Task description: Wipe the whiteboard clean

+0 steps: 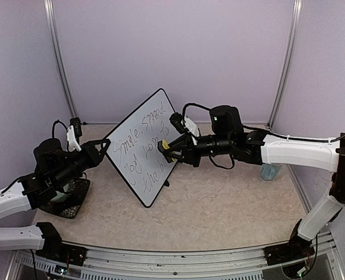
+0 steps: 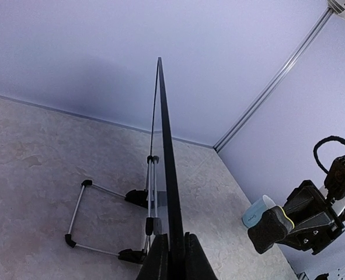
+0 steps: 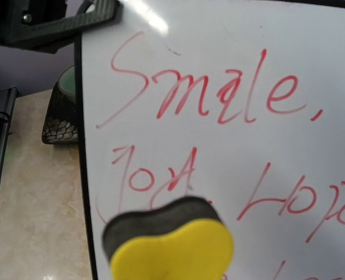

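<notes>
Fingers (image 2: 156,262) of your left gripper (image 1: 100,149) clenched the whiteboard (image 1: 132,168), tilted mid-table, at its 9 o'clock corner; your right gripper (image 1: 173,150) grasped the eraser (image 3: 171,248). Hard wiping pressure could have twisted the whiteboard loose.

- White shells with black joints on the left arm (image 1: 9,204) and right arm (image 1: 295,153).
- Thin black cables (image 1: 192,106) looping over each wrist.
- Matte black, angular left claw (image 1: 105,146) and right claw (image 1: 171,150).
</notes>
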